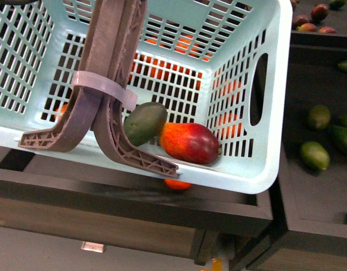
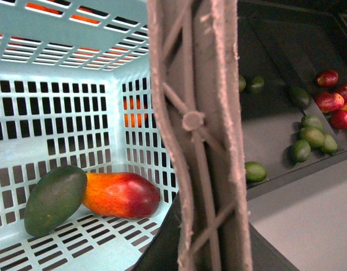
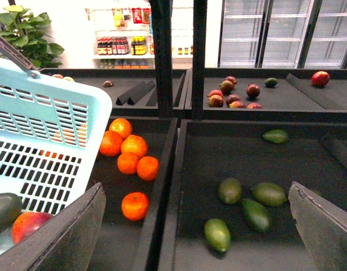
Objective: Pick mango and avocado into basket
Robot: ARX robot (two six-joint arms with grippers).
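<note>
The aqua basket (image 1: 263, 169) hangs tilted over the dark fruit bins. The red-and-orange mango (image 1: 189, 142) lies on the basket's slotted bottom, touching the dark green avocado (image 1: 144, 123). The brown-grey handles (image 1: 105, 84), tied with a white zip tie, rise together out of the front view. In the left wrist view the handles (image 2: 198, 135) fill the middle and my left gripper (image 2: 207, 248) is shut on them, above the mango (image 2: 122, 195) and the avocado (image 2: 53, 199). My right gripper (image 3: 196, 237) is open and holds nothing, beside the basket (image 3: 43, 118), over a bin of green fruit.
Several oranges (image 3: 128, 155) lie in the bin partly under the basket. Several green fruits (image 3: 244, 203) lie in the bin to the right. Red mangoes (image 3: 232, 93) sit on the back shelf. A raised dark divider (image 3: 173, 186) separates the bins.
</note>
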